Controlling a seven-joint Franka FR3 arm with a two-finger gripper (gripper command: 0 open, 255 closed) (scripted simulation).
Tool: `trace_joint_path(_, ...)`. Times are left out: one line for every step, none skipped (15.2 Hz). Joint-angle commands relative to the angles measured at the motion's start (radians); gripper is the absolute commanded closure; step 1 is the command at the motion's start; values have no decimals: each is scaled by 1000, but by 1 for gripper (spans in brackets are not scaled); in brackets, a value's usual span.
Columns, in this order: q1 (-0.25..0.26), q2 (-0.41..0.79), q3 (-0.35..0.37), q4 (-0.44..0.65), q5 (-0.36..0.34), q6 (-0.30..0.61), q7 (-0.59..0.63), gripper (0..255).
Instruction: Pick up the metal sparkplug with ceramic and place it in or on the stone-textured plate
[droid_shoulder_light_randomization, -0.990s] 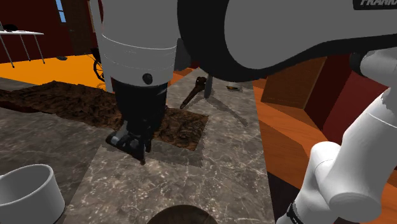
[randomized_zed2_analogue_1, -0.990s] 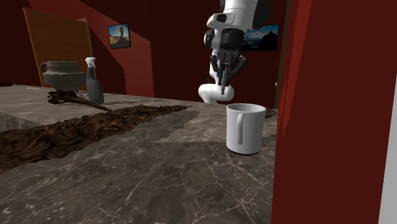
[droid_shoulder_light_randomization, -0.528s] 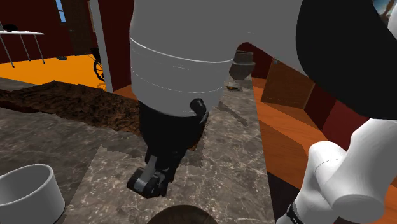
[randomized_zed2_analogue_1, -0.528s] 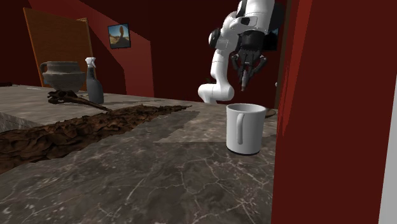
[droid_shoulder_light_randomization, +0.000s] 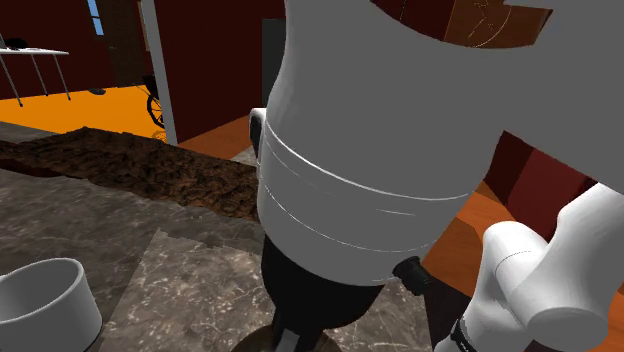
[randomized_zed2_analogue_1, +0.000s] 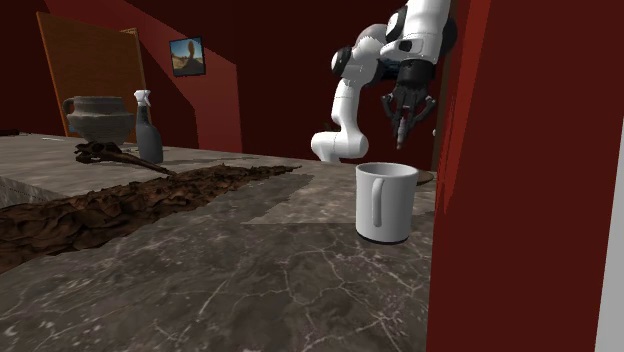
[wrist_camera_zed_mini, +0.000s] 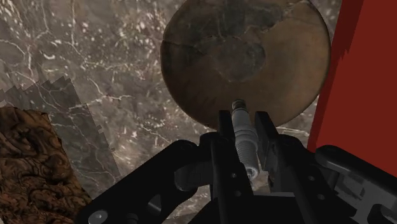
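Looking along your gripper (wrist_camera_zed_mini: 245, 122), you've got its fingers (wrist_camera_zed_mini: 224, 130) clamped on the sparkplug (wrist_camera_zed_mini: 242, 137), pale body with a metal tip. The brown stone-textured plate (wrist_camera_zed_mini: 210, 57) sits straight ahead of the fingertips on the marble counter (wrist_camera_zed_mini: 95, 76).

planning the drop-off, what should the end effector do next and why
Probably lower straight down toward the plate before letting go. In the wrist view the end effector clasps the sparkplug with its tip over the plate, and the second exterior view shows it hanging well above the counter, so releasing now would likely let it bounce off.
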Motion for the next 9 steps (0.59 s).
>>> trace_joint_path(3,-4,2,-32,3,28,2,255)
trace_joint_path(4,-5,4,-46,4,41,4,255)
trace_joint_path(5,-6,6,-59,5,54,5,255)
trace_joint_path(5,-6,7,-73,6,67,6,255)
trace_joint_path(6,-6,9,-86,7,80,8,255)
trace_joint_path(7,-6,11,-99,8,94,9,255)
trace_joint_path(8,-6,13,-112,8,107,11,255)
trace_joint_path(8,-5,15,-125,9,120,13,255)
trace_joint_path(9,-4,18,-138,9,133,14,255)
